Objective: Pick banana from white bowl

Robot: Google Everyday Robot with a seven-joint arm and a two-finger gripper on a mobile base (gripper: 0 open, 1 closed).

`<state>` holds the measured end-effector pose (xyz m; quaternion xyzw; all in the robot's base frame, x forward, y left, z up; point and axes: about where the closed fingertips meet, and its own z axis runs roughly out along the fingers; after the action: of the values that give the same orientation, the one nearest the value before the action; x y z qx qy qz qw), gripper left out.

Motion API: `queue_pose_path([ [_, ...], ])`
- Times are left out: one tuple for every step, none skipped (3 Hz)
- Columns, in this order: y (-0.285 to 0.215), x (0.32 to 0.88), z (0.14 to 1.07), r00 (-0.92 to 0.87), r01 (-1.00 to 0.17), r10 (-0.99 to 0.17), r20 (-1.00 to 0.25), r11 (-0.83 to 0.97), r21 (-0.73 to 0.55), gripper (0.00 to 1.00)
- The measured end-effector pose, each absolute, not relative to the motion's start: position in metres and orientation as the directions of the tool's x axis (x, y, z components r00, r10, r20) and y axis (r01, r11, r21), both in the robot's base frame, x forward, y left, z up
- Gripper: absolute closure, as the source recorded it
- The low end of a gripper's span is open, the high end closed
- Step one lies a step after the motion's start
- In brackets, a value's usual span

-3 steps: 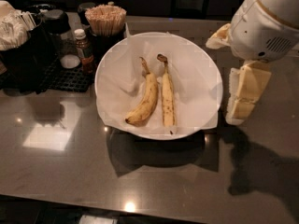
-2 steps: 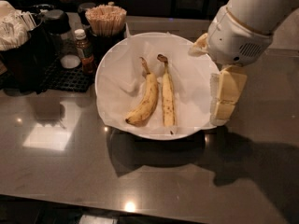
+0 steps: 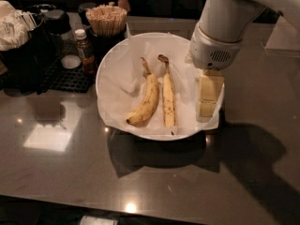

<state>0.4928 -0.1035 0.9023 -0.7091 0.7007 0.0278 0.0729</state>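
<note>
The white bowl (image 3: 117, 64), lined with crinkled white paper, stands in the middle of the dark table. Two bananas lie side by side in it. The banana (image 3: 146, 99) is the thicker, curved one on the left, with a long dark-tipped stem pointing away. The slimmer speckled banana (image 3: 168, 97) lies straight to its right. My gripper (image 3: 207, 99) hangs over the bowl's right rim, right of both bananas, its cream fingers (image 3: 208, 90) pointing down. It holds nothing.
At the back left stand a cup of wooden stirrers (image 3: 107, 20), a small brown sauce bottle (image 3: 84, 50), a black mat (image 3: 65, 76) and a dark holder with white packets (image 3: 18, 36). Bare dark tabletop (image 3: 140, 182) lies in front of the bowl.
My arm and gripper have moved left, from beside the bowl's right edge to above its right rim. The bananas and bowl have not moved.
</note>
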Motion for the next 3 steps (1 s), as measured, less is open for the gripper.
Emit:
queue_pose_path([
  [-0.1034,0.4966,0.9037,0.010,-0.997,-0.990,-0.140,0.002,-0.083,0.00],
  [-0.1034,0.4966,0.9037,0.010,-0.997,-0.990,-0.140,0.002,-0.084,0.19],
  [-0.1034,0.4966,0.9037,0.010,-0.997,-0.990,-0.140,0.002,-0.084,0.42],
])
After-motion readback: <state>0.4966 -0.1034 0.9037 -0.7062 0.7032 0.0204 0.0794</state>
